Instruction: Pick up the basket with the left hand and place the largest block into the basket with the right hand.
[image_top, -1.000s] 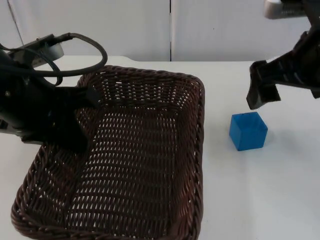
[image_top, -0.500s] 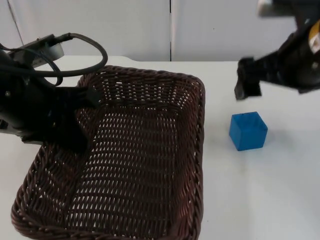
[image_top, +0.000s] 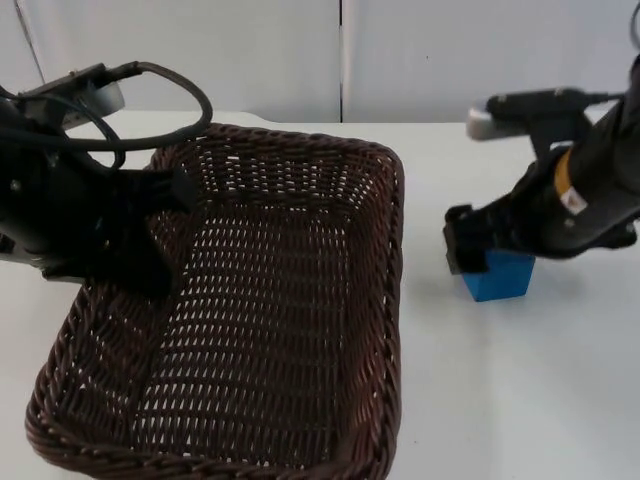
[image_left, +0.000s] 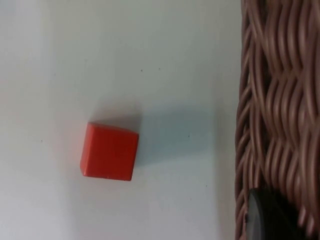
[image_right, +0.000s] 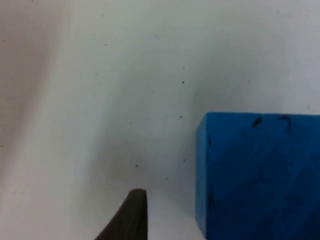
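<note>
From the top, the left claw (image_top: 150, 235) grips the basket (image_top: 240, 310) at its left rim, while the right claw (image_top: 470, 245) has dropped from above onto the blue block (image_top: 500, 275) on the table (image_top: 520, 400) (I cannot tell its finger state). The left wrist shows a red block (image_left: 109, 151) beside the wicker. The right wrist shows a fingertip (image_right: 130, 215) just beside the blue block, so a grasp seems imminent.
</note>
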